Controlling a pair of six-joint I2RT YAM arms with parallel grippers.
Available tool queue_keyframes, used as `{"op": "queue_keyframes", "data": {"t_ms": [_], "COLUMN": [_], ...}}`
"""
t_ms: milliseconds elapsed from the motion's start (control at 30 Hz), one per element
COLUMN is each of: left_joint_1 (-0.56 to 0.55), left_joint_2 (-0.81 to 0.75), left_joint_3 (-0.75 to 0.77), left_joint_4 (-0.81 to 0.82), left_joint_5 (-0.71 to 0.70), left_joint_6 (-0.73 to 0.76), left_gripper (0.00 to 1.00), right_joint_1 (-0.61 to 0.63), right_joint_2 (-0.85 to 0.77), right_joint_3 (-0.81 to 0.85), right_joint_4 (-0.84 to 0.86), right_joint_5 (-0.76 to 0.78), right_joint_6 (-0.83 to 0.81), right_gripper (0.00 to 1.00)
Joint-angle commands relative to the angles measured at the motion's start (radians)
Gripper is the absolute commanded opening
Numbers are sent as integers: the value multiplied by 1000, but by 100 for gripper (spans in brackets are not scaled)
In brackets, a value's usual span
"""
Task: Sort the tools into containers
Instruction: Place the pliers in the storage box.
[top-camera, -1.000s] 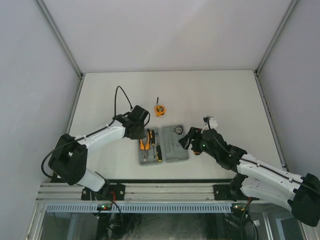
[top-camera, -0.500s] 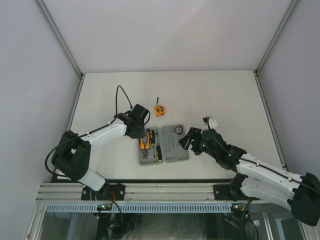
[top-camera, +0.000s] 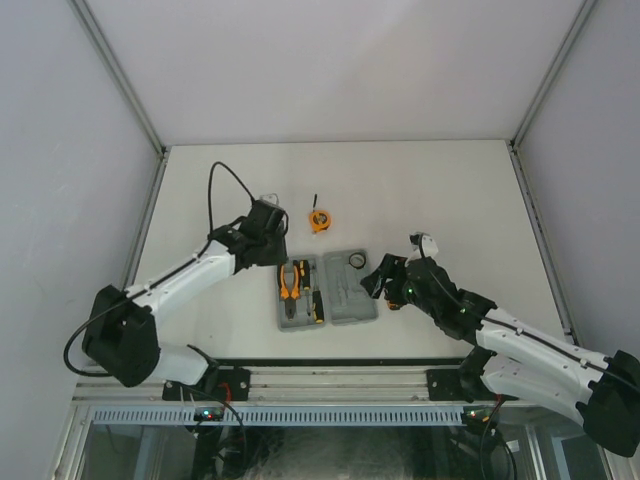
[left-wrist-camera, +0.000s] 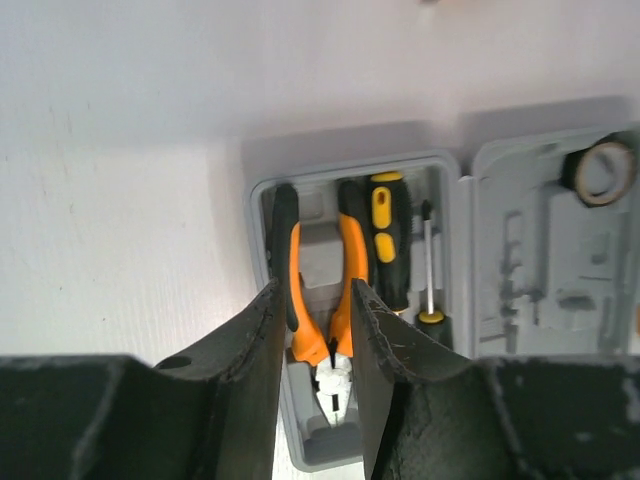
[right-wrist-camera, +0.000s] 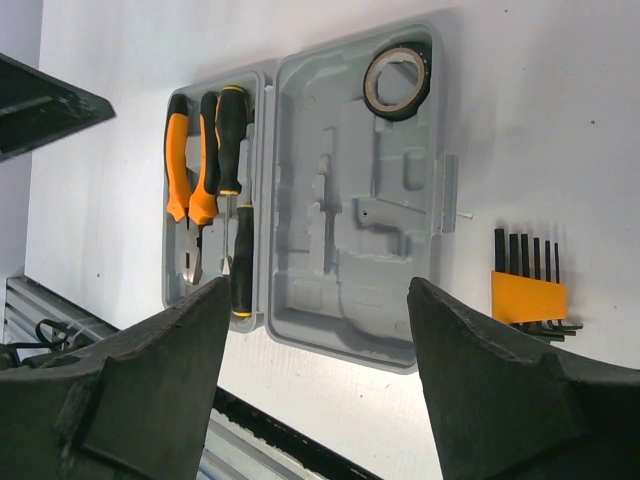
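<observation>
left gripper (left-wrist-camera: 315, 300) has pulled back and up from the case (right-wrist-camera: 340, 200) since a second ago, jaws now a narrow gap, empty. pliers (left-wrist-camera: 348, 262) lie in its left half beside screwdrivers (left-wrist-camera: 385, 240). right gripper (right-wrist-camera: 318, 300) hovers above the case, jaws wide, empty. tape measure (top-camera: 319, 220) sits beyond the case.

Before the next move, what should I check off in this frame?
1. The case lies open and flat: ok.
2. The pliers lie in the case: ok.
3. The left gripper is open, holding nothing: ok.
4. The right gripper is open and empty: ok.
5. The tape measure is in the case: not ok, it sits on the table beyond it.
6. The hex key set is in the case: not ok, it lies on the table beside it.
</observation>
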Motion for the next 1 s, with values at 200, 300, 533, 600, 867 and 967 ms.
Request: {"op": "queue_keyframes", "data": {"t_ms": [200,300,533,600,867,967], "left_joint_1": [9,12,26,40,84,84], "left_joint_2": [-276,-337,-402,-419,-516,-573], "left_joint_3": [-138,-190,-301,-339,-485,-551], "left_joint_4": [182,210,252,268,318,313], "left_joint_5": [24,8,-7,-2,18,0], "left_joint_6": [31,24,3,-11,-91,-148], "left_gripper": [39,41,40,40,40,39], "right_joint_1": [-2,1,36,56,128,151], "right_joint_2": [-6,20,161,237,535,645], "right_joint_3": [21,46,146,197,426,536], "right_joint_4": [29,27,66,70,73,43], "right_joint_5": [17,21,8,7,-17,-18], "right_joint_6": [-9,-17,-28,-39,-63,-68], "right_gripper": [70,68,62,61,58,58]}}
